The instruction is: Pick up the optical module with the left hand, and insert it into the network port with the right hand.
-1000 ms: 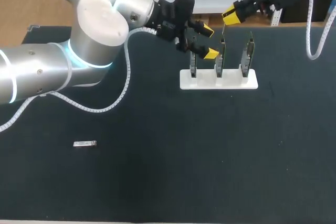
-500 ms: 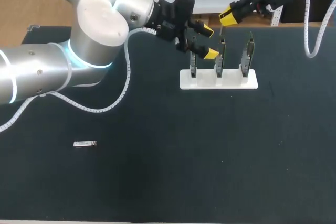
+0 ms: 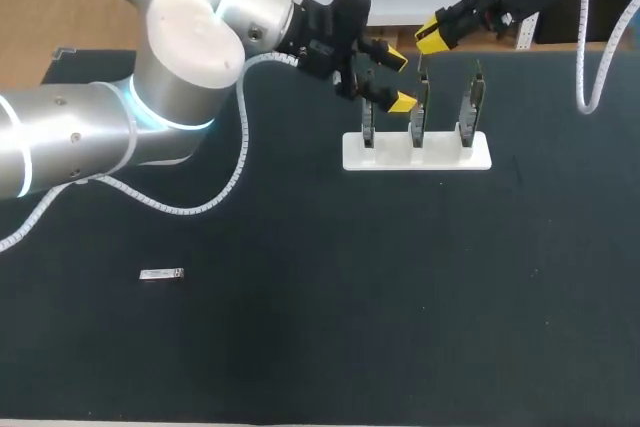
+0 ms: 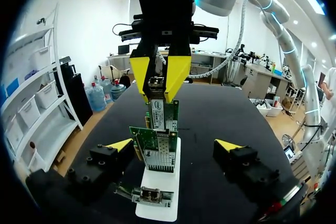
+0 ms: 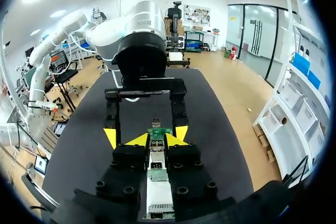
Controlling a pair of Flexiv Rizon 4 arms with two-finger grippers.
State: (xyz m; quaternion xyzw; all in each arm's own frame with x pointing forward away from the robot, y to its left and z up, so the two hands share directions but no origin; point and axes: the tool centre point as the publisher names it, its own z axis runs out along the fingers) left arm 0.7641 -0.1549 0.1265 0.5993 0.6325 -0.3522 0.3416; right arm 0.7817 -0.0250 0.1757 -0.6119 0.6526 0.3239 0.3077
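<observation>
My right gripper (image 3: 432, 37) hangs over the row of upright network cards (image 3: 420, 107), near the middle one. It is shut on a small silver optical module (image 4: 156, 83), which points down at a card's top edge. In the right wrist view the module (image 5: 156, 146) sits between the right gripper's (image 5: 157, 141) yellow tips, just above a green card. At the left end of the row my left gripper (image 3: 400, 79) stands open and holds nothing. In the left wrist view the cards (image 4: 155, 148) stand between the left gripper's (image 4: 174, 148) spread fingers.
The three cards stand in a white holder (image 3: 450, 155) at the back of the dark table mat. A second optical module (image 3: 161, 274) lies loose on the mat at the front left, far from both grippers.
My right gripper has shifted slightly to the left above the cards, still holding the module. The left arm and the loose module have not moved.
</observation>
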